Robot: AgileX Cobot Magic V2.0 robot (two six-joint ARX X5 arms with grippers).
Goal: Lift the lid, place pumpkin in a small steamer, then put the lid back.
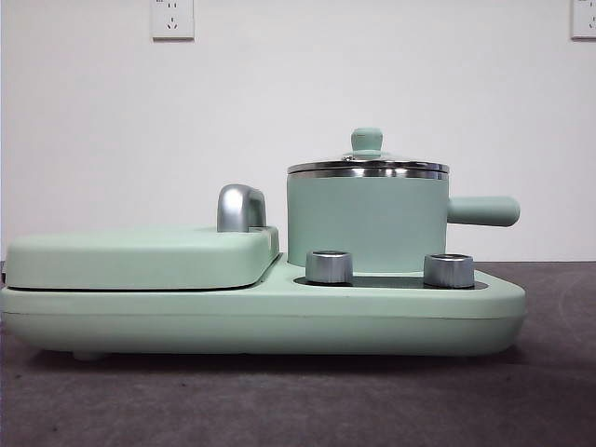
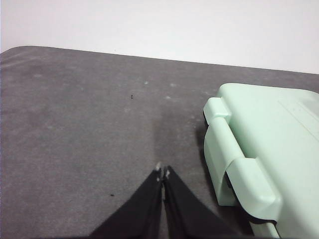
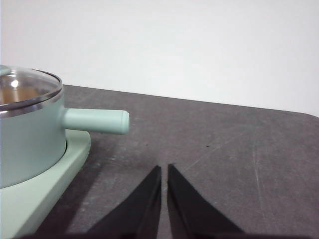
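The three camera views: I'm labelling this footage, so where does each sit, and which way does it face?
Front view: low at table height, facing the small steamer with the lid on; no arm shows.
Left wrist view: on the left arm, facing the flat cover; left gripper shut.
Right wrist view: on the right arm, facing the steamer's handle; right gripper shut.
Front and right wrist views share steamer and lid.

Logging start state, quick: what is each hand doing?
Left hand: closed, empty, over bare table.
Right hand: closed, empty, beside the small steamer.
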